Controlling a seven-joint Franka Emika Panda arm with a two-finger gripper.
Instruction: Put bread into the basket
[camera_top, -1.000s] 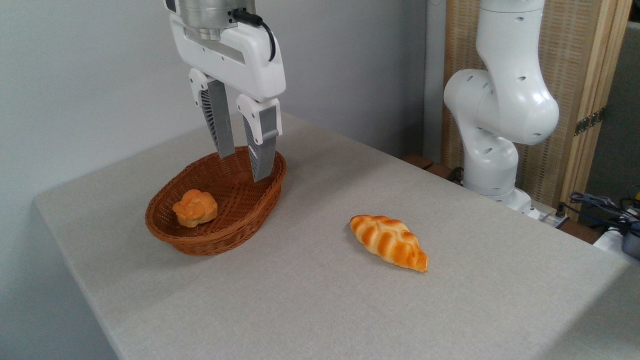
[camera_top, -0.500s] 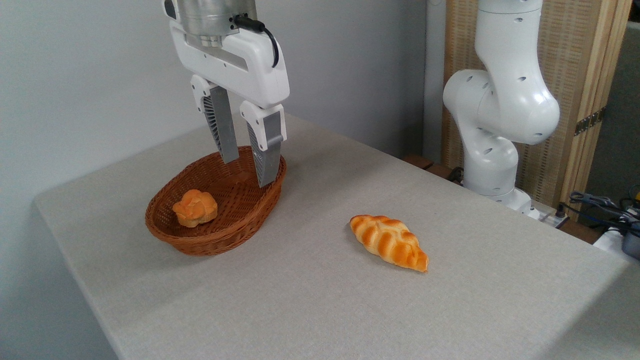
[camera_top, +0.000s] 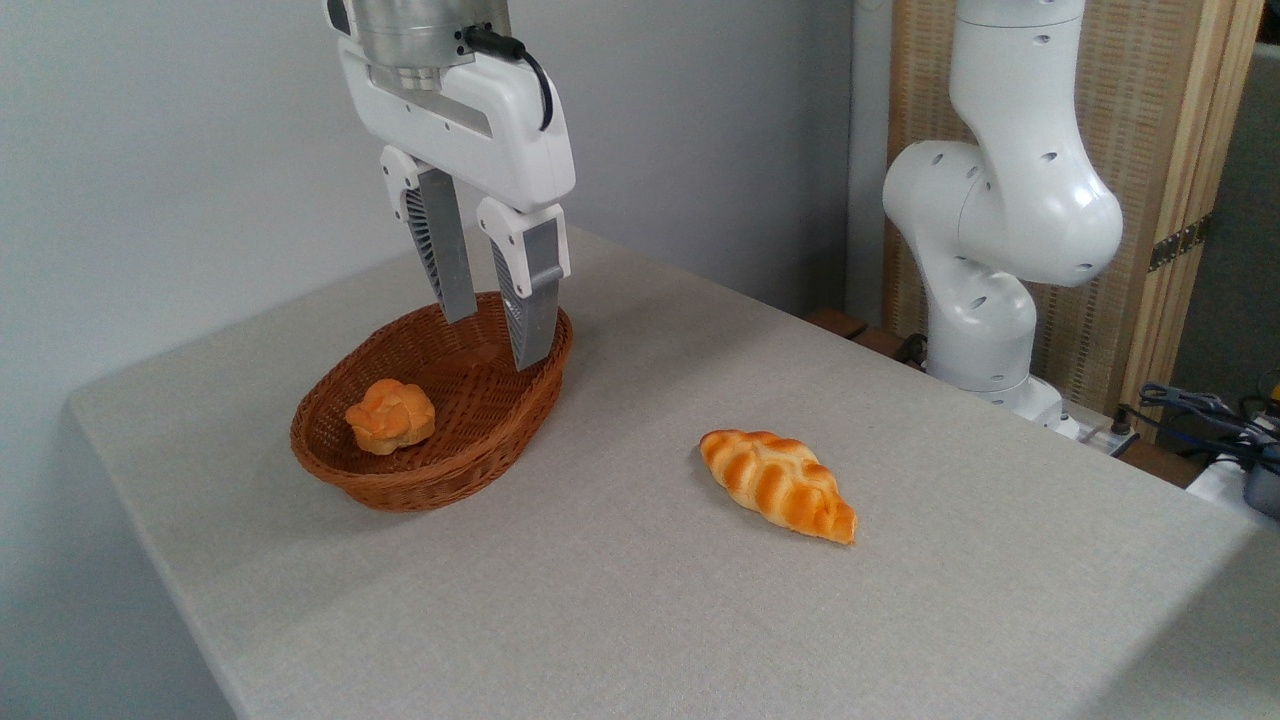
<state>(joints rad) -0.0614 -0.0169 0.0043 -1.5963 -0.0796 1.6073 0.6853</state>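
Gripper (camera_top: 494, 338), empty with fingers parted, is being held above the right end of the basket (camera_top: 500, 420), in whose left part the bread (camera_top: 390, 415) is being cradled, the braided loaf (camera_top: 778, 484) being left well apart on the table (camera_top: 640, 620).

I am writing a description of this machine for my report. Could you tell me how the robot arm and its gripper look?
The arm is glossy white with rounded joints and small dark oval holes. The gripper has a white, boxy body under a silver metal ring, and a black cable loops at its side. Its two long grey fingers sit in white mounts and have ribbed sides.
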